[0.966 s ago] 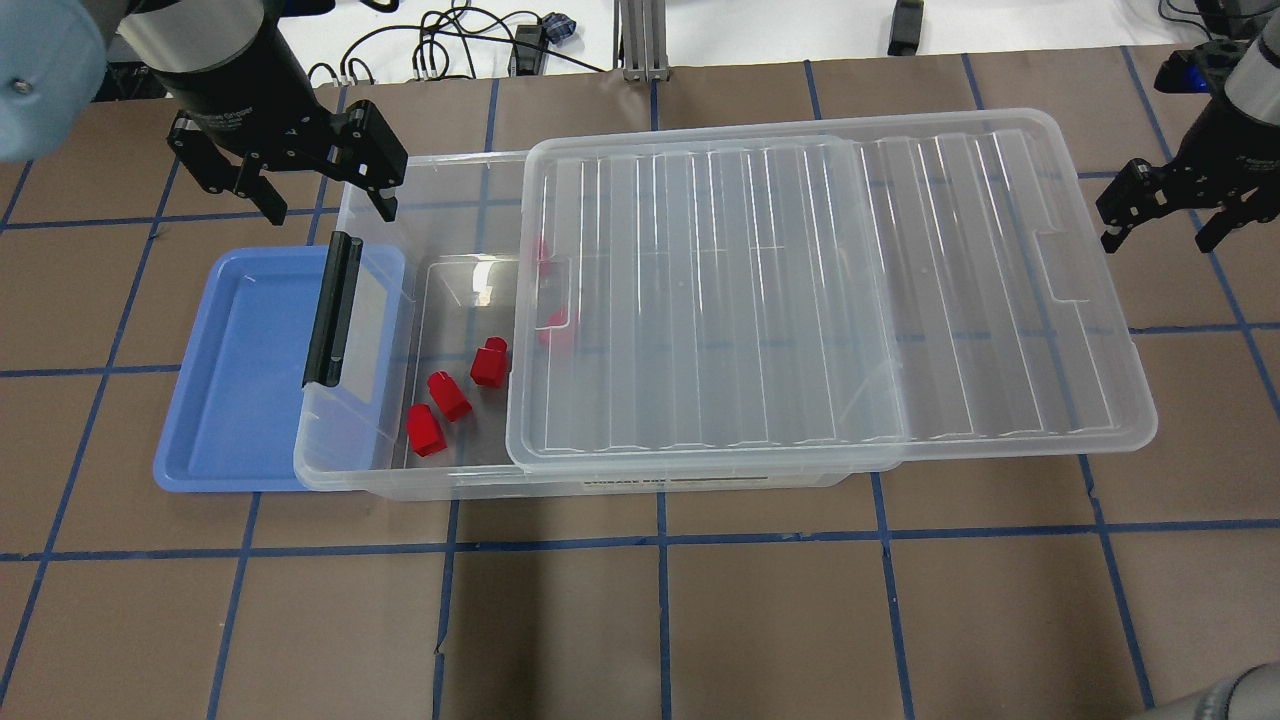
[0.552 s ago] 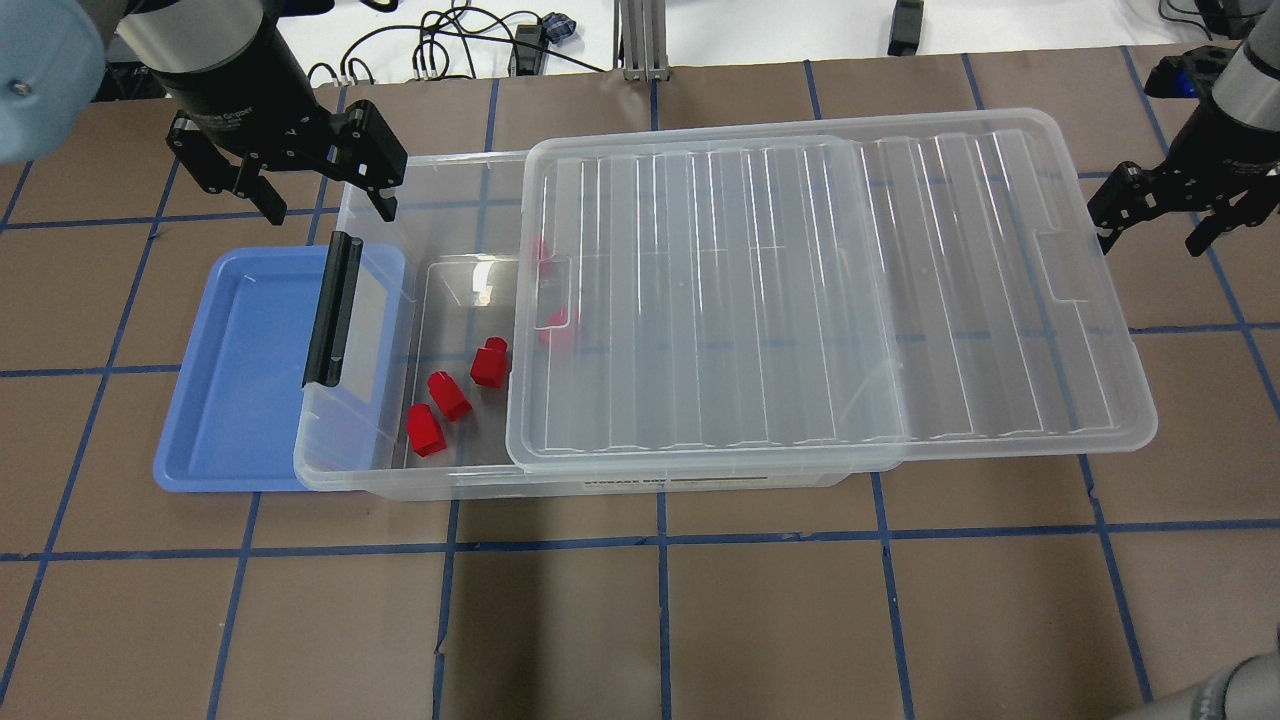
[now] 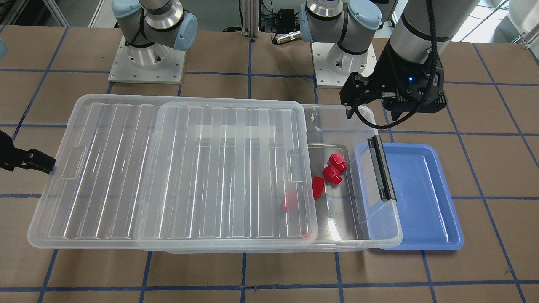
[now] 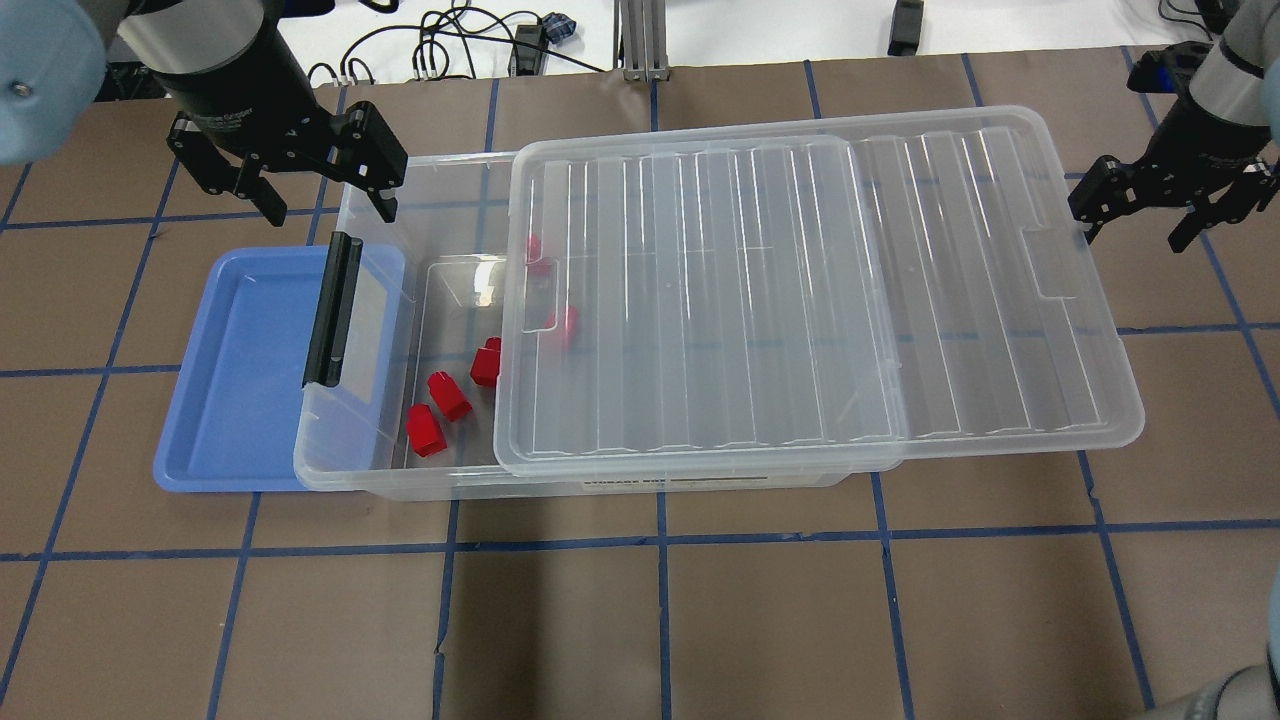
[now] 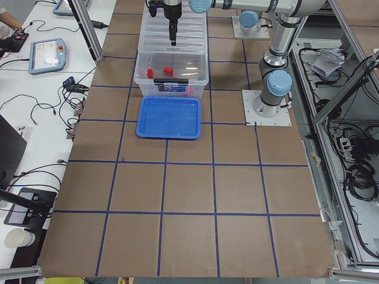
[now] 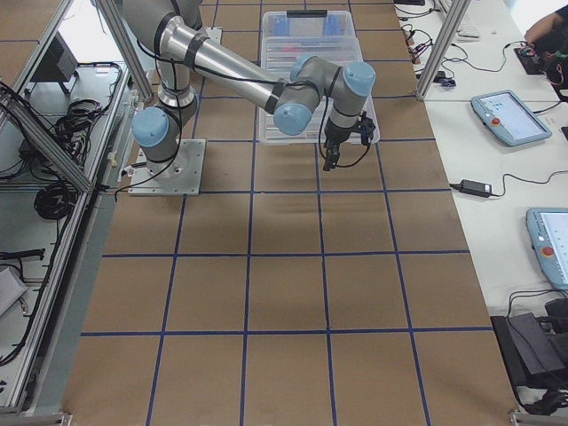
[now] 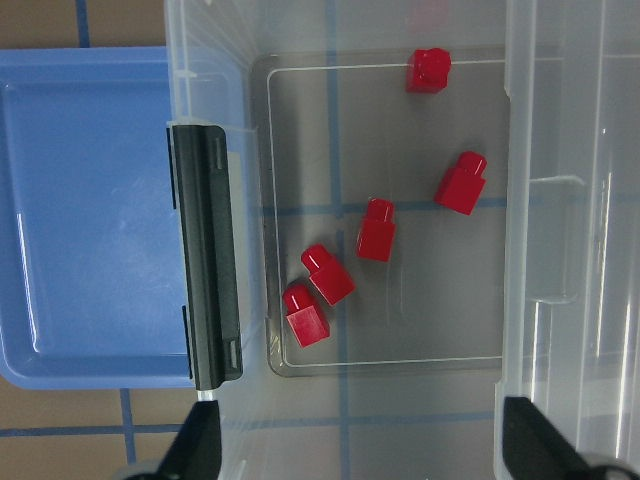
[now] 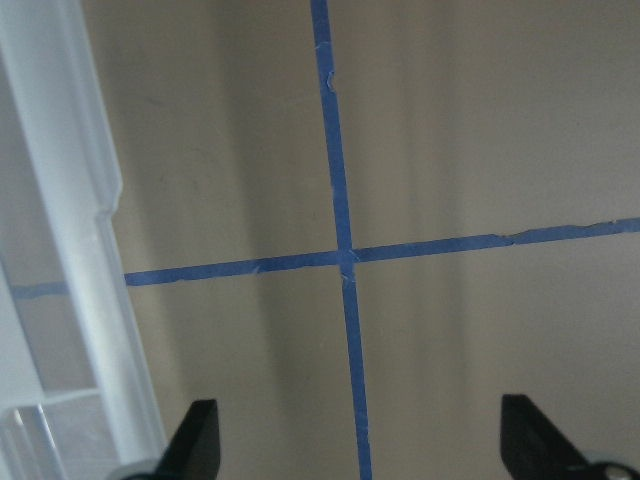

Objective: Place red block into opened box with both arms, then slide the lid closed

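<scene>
The red blocks (image 7: 376, 229) are all inside the box (image 4: 400, 472): you can count five in the left wrist view. Three lie close together on the open part of the floor. Two more sit under the lid's (image 4: 800, 300) edge and show only as red blurs through the plastic.

The lid lies flat on the rim and covers most of the box. It leaves a gap at the end with the black latch bar (image 4: 333, 308) and overhangs the opposite end. The latch end of the box rests over the edge of a blue tray (image 4: 240, 380).

The left gripper (image 4: 330, 212) hangs above the box's far corner by the latch bar, fingers spread wide and holding nothing. The right gripper (image 4: 1132, 228) is also spread wide and empty. One finger is just beside the lid's overhanging short end, but you cannot tell whether it touches.

Everything stands on a brown table (image 4: 660, 620) gridded with blue tape. Cables (image 4: 450, 45) lie on the white surface beyond it, and a pendant screen (image 6: 506, 115) rests on a side bench.
</scene>
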